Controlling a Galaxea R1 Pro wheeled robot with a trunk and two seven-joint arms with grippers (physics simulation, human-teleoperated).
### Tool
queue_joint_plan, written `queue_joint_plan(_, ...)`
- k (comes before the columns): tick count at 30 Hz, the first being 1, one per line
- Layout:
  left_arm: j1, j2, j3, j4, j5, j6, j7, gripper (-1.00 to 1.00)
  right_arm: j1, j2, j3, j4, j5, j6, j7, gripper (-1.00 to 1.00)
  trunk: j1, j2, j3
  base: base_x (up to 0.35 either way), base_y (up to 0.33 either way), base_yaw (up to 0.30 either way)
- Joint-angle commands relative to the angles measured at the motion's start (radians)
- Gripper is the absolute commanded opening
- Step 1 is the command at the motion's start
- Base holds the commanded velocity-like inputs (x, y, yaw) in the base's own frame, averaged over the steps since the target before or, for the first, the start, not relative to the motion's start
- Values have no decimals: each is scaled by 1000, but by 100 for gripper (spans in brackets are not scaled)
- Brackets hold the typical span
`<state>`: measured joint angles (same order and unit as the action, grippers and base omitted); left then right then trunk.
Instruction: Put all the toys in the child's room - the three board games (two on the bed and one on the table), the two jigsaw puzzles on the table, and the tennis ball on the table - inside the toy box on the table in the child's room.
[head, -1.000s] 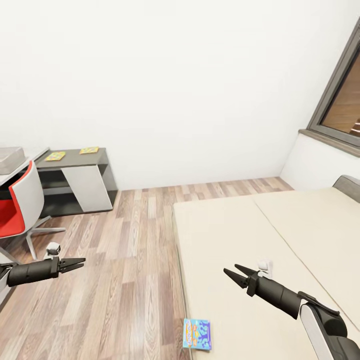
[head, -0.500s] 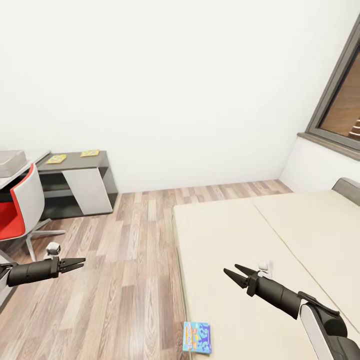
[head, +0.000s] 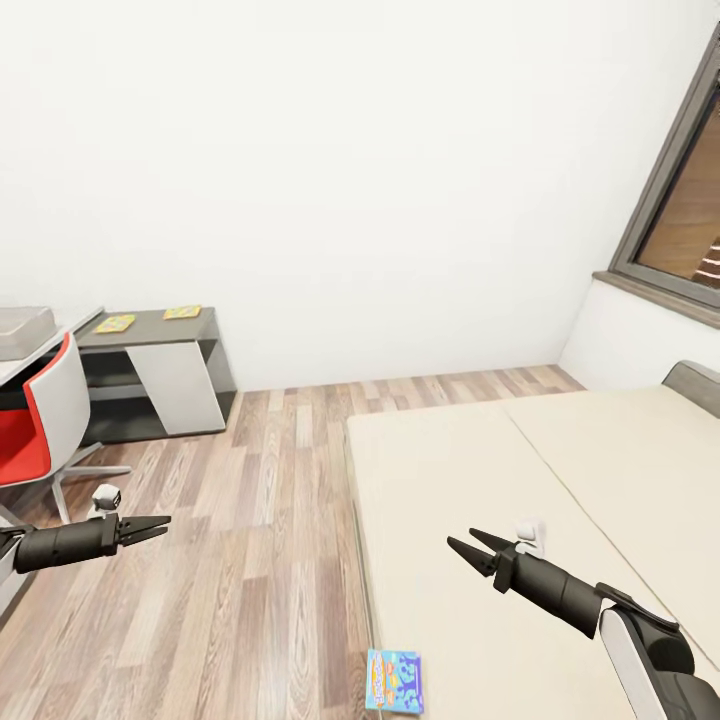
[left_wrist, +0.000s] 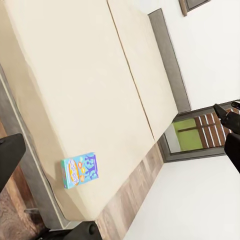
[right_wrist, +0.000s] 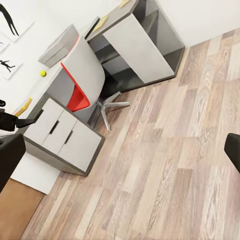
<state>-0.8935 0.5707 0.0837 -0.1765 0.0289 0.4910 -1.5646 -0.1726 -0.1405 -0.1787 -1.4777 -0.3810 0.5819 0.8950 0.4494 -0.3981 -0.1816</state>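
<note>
One blue board game (head: 394, 681) — on the bed (head: 560, 470).

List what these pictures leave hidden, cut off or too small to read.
- Blue board game: head view, whole, just above the bottom edge; print too small.
- Toy box: head view, cut by the left edge, inside hidden by its wall.
- Flat boxes on the low cabinet: too small to identify.
- Tennis ball: right wrist view, a dot.

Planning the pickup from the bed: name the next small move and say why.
Probably lower the right end effector toward the blue board game. It hangs open above the bed, holding nothing, and the game lies near the mattress edge, closer to it than to the left end effector.
</note>
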Motion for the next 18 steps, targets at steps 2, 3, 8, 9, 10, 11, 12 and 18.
queue_joint_plan(2,-1,0,3,0,-4,10,-4,100,-1,0,0,0,-6,7,1,100,1,-2,1,0,0,0)
queue_joint_plan(3,-1,0,3,0,-4,10,-4,100,-1,0,0,0,-6,7,1,100,1,-2,2,0,0,0)
queue_joint_plan(8,-1,0,3,0,-4,10,-4,100,-1,1,1,0,-7,7,1,100,1,-2,8,0,0,0)
queue_joint_plan(9,-1,0,3,0,-4,10,-4,100,-1,1,1,0,-6,7,1,100,1,-2,9,0,0,0)
queue_joint_plan(10,-1,0,3,0,-4,10,-4,100,-1,1,0,0,-6,7,1,100,1,-2,10,0,0,0)
queue_joint_plan(11,-1,0,3,0,-4,10,-4,100,-1,1,0,0,-6,7,1,100,1,-2,12,0,0,0)
queue_joint_plan(12,-1,0,3,0,-4,10,-4,100,-1,1,0,0,-7,7,1,100,1,-2,13,0,0,0)
queue_joint_plan(18,-1,0,3,0,-4,10,-4,100,-1,1,0,0,-7,7,1,100,1,-2,20,0,0,0)
